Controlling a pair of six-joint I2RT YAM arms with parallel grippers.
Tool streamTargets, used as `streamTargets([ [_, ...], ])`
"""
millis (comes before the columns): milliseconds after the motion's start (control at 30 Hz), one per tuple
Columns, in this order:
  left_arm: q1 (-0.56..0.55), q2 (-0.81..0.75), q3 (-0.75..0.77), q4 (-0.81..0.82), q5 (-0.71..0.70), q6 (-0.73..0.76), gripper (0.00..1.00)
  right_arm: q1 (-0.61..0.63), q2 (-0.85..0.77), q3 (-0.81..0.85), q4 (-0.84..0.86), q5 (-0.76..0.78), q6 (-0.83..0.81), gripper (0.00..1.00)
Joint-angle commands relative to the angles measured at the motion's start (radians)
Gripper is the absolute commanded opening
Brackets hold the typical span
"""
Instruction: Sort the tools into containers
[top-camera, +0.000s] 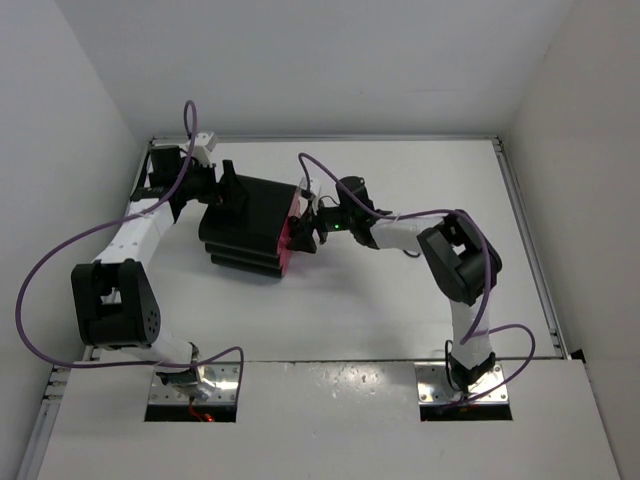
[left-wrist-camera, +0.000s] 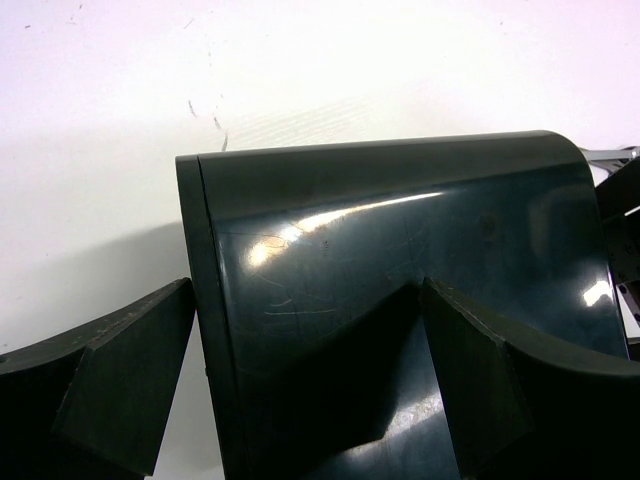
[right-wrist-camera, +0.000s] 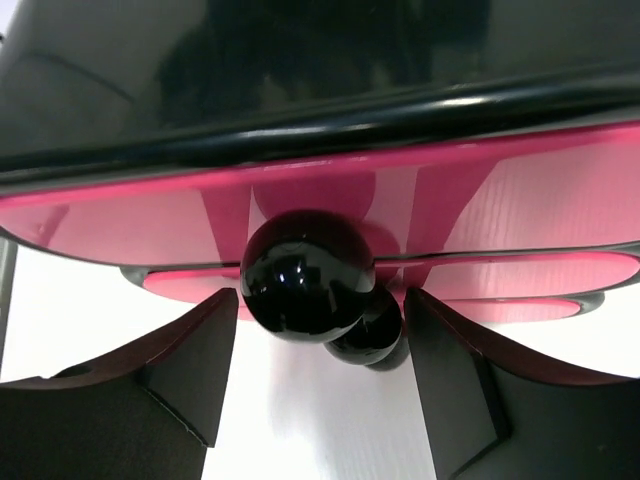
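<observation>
Top external view: black drawer unit (top-camera: 245, 225) left of centre on the white table (top-camera: 400, 310), with a gripper at each end.

The unit's magenta-pink drawers (top-camera: 290, 242) face the right of the frame. The right gripper (top-camera: 306, 232) is at that pink front. In the right wrist view its fingers (right-wrist-camera: 170, 380) stand apart on either side of the top knob (right-wrist-camera: 305, 285), round and glossy black. The jaws are open around the knob and not clamped on it. The lower knobs (right-wrist-camera: 375, 335) show just below and behind it. The left gripper (top-camera: 226, 196) sits at the unit's upper-left rear. In the left wrist view its jaws are spread wide, with one finger (left-wrist-camera: 120, 390) just off the unit's edge and the other over its glossy black face. Nothing is clamped between them. Whether the fingers press on the unit cannot be told.
</observation>
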Motion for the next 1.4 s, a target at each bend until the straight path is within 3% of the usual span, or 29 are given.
streamTargets([
  [0,-0.018,0.128,-0.1,-0.276,-0.123,0.105,0.97,0.008,0.01,-0.005,0.213,-0.028,0.083,0.68],
  [467,-0.018,0.128,-0.1,-0.276,-0.133,0.105,0.97,0.018,-0.007,-0.115,0.35,0.029,0.178,0.71],
  [800,-0.018,0.128,-0.1,-0.276,-0.133,0.105,0.97,-0.071,-0.159,-0.168,0.108,-0.043,0.151,0.71],
  [933,-0.018,0.137,-0.1,-0.276,-0.133,0.115,0.97,-0.113,-0.159,-0.131,0.0,-0.126,0.368,0.69],
  [1100,-0.018,0.137,-0.1,-0.276,-0.133,0.115,0.97,-0.134,-0.147,-0.192,0.365,-0.181,0.836,0.69],
  [1133,-0.018,0.137,-0.1,-0.276,-0.133,0.115,0.97,-0.134,-0.11,-0.192,0.416,-0.181,0.99,0.69],
  [1233,-0.018,0.137,-0.1,-0.276,-0.133,0.115,0.97,-0.134,-0.055,-0.192,0.618,-0.192,1.178,0.69],
  [1367,-0.018,0.137,-0.1,-0.276,-0.133,0.115,0.97,-0.134,0.024,-0.129,0.712,-0.192,1.352,0.7],
])
